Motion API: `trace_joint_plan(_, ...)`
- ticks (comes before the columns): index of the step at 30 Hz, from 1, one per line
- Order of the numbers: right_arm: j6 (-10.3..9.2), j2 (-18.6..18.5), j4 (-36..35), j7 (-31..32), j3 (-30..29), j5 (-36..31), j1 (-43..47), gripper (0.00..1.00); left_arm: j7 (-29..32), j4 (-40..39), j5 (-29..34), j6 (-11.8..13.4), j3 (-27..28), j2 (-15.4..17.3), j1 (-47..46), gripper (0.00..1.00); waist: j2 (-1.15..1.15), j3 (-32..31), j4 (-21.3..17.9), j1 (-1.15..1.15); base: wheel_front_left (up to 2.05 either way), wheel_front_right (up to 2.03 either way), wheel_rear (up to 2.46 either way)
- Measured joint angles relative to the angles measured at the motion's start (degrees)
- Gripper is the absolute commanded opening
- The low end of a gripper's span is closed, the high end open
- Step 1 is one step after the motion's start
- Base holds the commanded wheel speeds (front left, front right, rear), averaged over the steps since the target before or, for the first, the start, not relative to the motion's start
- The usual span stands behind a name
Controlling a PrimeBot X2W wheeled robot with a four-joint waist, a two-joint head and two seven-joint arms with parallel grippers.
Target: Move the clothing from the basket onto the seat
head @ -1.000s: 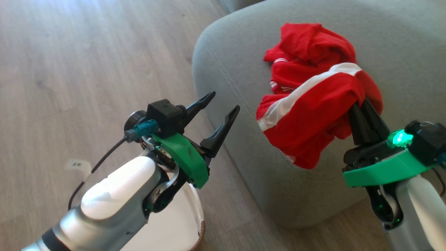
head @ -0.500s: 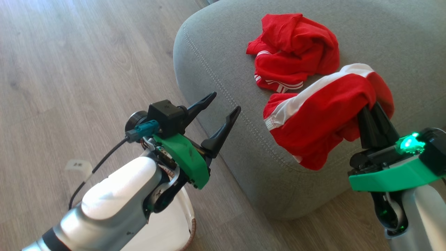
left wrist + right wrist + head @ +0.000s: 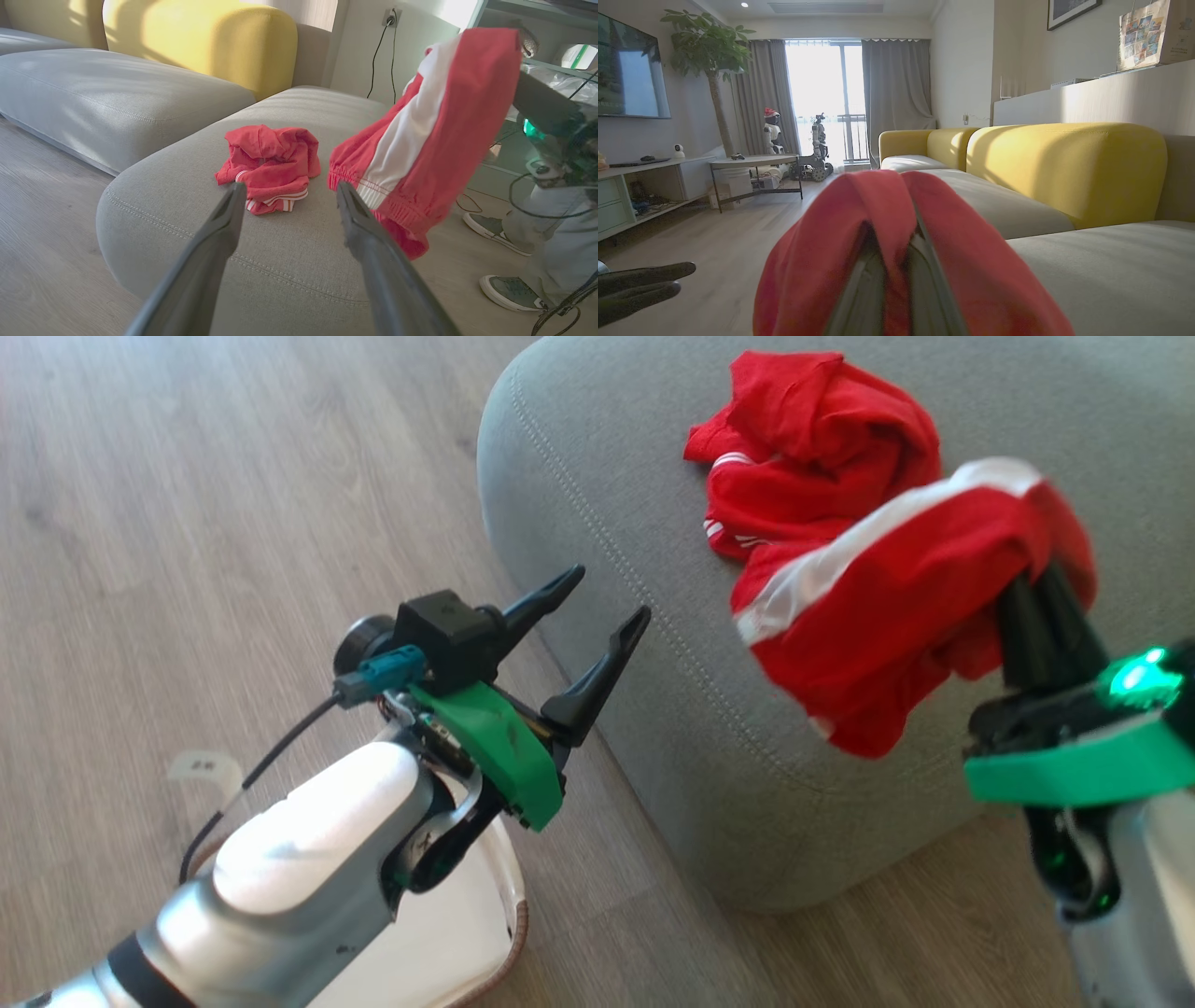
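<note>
We've got the right gripper (image 3: pixel 1041 602) clamped on a red garment (image 3: pixel 896 616) at the seat (image 3: pixel 653 644) edge, left gripper (image 3: pixel 611 594) wide open, empty.

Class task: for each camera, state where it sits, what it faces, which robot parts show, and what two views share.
Head: looks down at seat and basket; open left gripper, right gripper shut on held garment.
Left wrist: looks along its fingers at the crumpled garment on the seat.
Right wrist: faces the window; fingers inside held garment.
Shared: both garments, head and left wrist.
</note>
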Motion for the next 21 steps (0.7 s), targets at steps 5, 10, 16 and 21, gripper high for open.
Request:
trace_joint_plan(5, 0.00, -2.24, 2.63, -0.01, -2.05, 0.33, -6.00, 0.00, 0.36, -1.00, 0.66, 0.00, -0.01, 0.12, -1.85, 1.00, 0.00, 2.24, 1.06, 0.00, 0.00, 0.00, 0.00)
trace_joint_plan(10, 0.00, -5.12, 7.33, -0.01, -4.15, 1.20, -10.83, 0.00, 1.51, -2.07, 1.24, 0.00, -0.03, 0.79, -3.32, 1.00, 0.00, 5.40, 2.16, 0.00, 0.00, 0.00, 0.00)
trace_joint_plan(16, 0.00, -7.94, 12.43, -0.02, -6.56, 2.30, -17.43, 0.00, 2.79, -3.16, 1.96, -0.02, -0.04, 1.76, -5.83, 1.00, 0.00, 9.86, 3.38, 0.00, 0.00, 0.00, 0.00)
trace_joint_plan(21, 0.00, -10.49, 16.74, -0.19, -8.64, 3.32, -23.79, 0.00, 3.82, -4.31, 2.67, -0.56, -0.14, 2.04, -7.81, 1.00, 0.00, 13.79, 4.41, 0.01, 0.00, 0.00, 0.00)
